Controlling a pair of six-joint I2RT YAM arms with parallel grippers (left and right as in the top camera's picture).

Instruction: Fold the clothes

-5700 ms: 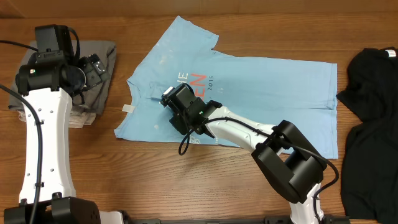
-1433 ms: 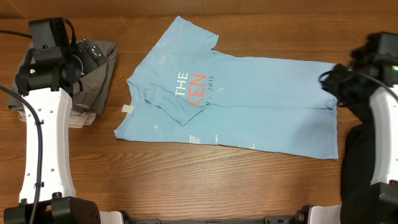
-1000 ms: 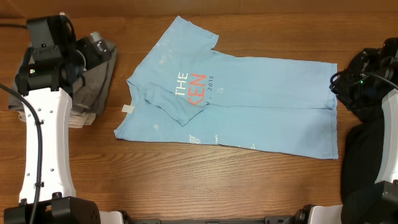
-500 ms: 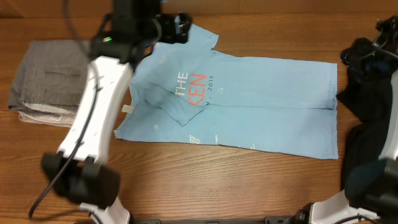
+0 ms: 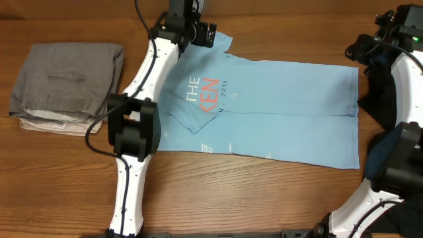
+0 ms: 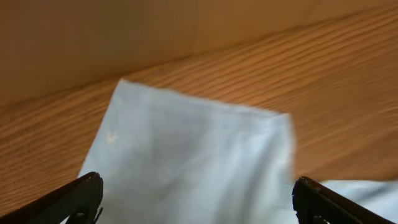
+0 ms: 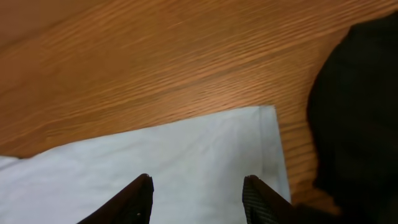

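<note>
The light blue T-shirt (image 5: 277, 106) lies flat across the table, neck to the left, with white and coral lettering (image 5: 205, 92) on the chest. Its near sleeve (image 5: 185, 118) is folded in over the chest. My left gripper (image 5: 210, 34) is open just above the far sleeve (image 6: 193, 149), with a finger on each side (image 6: 199, 199) and nothing held. My right gripper (image 5: 357, 51) is open over the far hem corner (image 7: 249, 134) of the shirt, with its fingertips (image 7: 198, 193) above the cloth.
A folded grey garment stack (image 5: 66, 79) lies at the left. A black garment (image 5: 396, 112) lies at the right edge, close beside the shirt's hem, and also shows in the right wrist view (image 7: 360, 106). Bare wood runs along the front.
My left arm has swung from above the grey stack across to the shirt's far sleeve. My right arm has moved up to the far hem corner. The shirt has not moved.
</note>
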